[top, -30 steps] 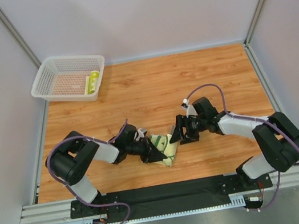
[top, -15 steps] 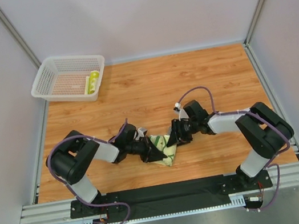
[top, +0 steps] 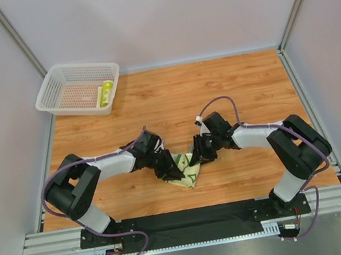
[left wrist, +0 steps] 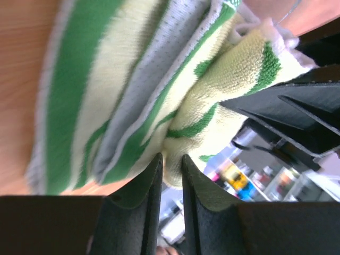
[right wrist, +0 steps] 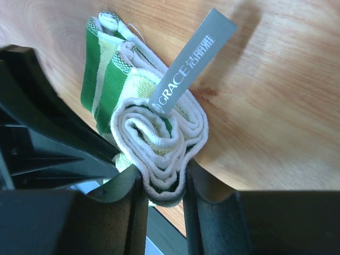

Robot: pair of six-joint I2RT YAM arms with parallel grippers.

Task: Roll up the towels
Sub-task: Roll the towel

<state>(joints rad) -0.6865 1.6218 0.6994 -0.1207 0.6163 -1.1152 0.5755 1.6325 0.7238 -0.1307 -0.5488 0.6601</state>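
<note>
One cream towel (top: pixel 190 174) with green stripes lies part-rolled on the wooden table (top: pixel 216 86) between my two grippers. My left gripper (top: pixel 166 166) comes in from the left. In the left wrist view its jaws (left wrist: pixel 171 159) stand narrow with a cream fold of the towel (left wrist: pixel 133 79) pinched between the tips. My right gripper (top: pixel 200 155) meets the towel from the right. In the right wrist view that gripper (right wrist: pixel 162 180) is shut on the coiled end of the towel (right wrist: pixel 159 133), beside its grey label (right wrist: pixel 191 61). A rolled yellow-green towel (top: pixel 106 93) lies in the basket.
A white mesh basket (top: pixel 57 84) stands at the table's far left corner. Grey walls and metal posts close in the back and both sides. The black mounting rail (top: pixel 193 219) runs along the near edge.
My right gripper has moved left onto the towel and closed on its coiled end. My left arm has stretched toward the towel, and its gripper has shifted slightly left.
</note>
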